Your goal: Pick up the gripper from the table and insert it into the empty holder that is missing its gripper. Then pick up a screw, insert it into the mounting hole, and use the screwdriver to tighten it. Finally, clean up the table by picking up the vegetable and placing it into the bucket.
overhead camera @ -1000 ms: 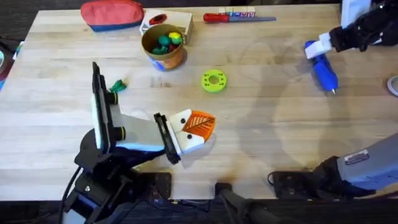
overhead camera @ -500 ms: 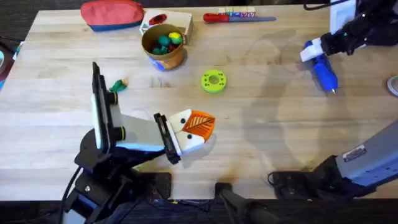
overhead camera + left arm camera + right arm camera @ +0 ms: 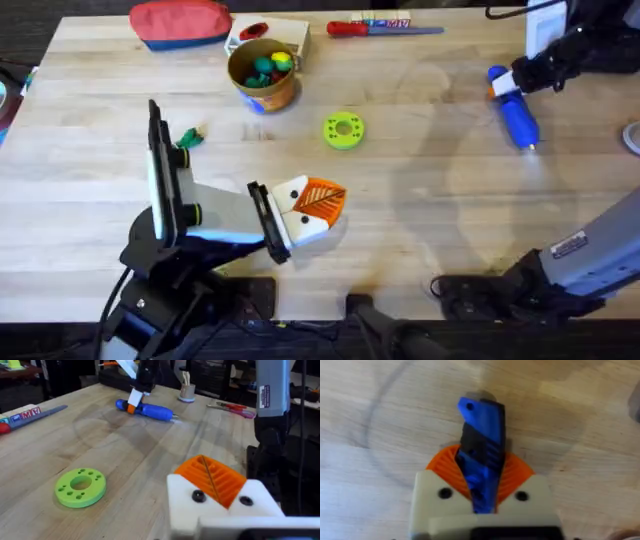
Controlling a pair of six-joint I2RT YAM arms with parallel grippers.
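The blue screwdriver [image 3: 517, 115] lies at the table's far right, and my right gripper [image 3: 514, 79] is shut on its rear end. In the right wrist view its blue and black body [image 3: 482, 425] sits between the orange pads of my right gripper [image 3: 482, 482]. My left gripper [image 3: 318, 205] rests low near the table's middle, shut, its two orange ribbed pads [image 3: 212, 477] pressed together on white mounts [image 3: 220, 510] with a dark screw head in each. The dark green vegetable [image 3: 187, 138] lies left of centre. The bucket [image 3: 262, 75] stands at the back, holding toy foods. A loose gripper piece is out of view.
A green disc [image 3: 343, 130] lies between the bucket and my left gripper. Along the back edge are a red pouch [image 3: 180, 22], a white box [image 3: 283, 32] and a red-handled file [image 3: 385, 28]. Bare wood spreads between the disc and the blue screwdriver.
My right gripper has shifted slightly over the screwdriver's rear end and closed around it. The left arm has not moved.
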